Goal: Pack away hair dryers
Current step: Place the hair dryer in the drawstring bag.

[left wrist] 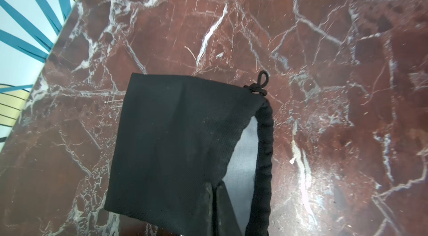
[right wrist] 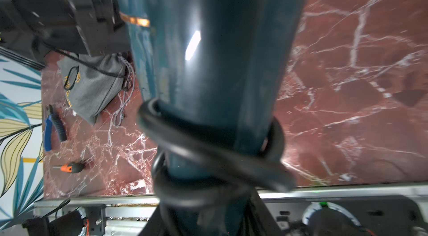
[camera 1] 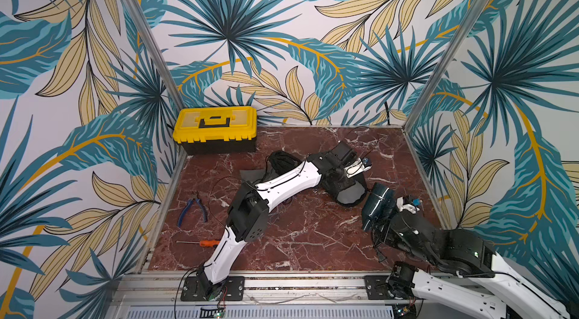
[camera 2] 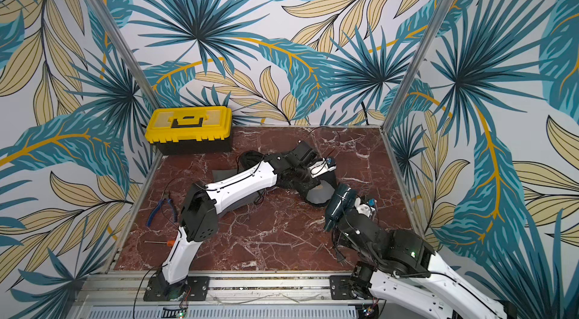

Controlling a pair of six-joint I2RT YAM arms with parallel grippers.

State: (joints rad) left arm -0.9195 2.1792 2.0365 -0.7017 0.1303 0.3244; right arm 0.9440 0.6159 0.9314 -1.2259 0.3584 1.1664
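Marble table (camera 1: 297, 239): on it we count one toolbox (camera 1: 216, 129), three pouches, one dryer (camera 1: 377, 201), one pliers (camera 1: 192, 211) and one screwdriver (camera 1: 208, 243). The left arm (camera 1: 282, 182) lies across the grey pouch (right wrist: 92, 84) and half hides the bunched black pouch (camera 1: 282, 157). We see the left gripper (left wrist: 214, 187) pinching the rim of the flat black pouch (left wrist: 176, 135). The right gripper (right wrist: 209, 214) clamps the teal dryer, wrapped in its cord (right wrist: 208, 153), just beside that pouch.
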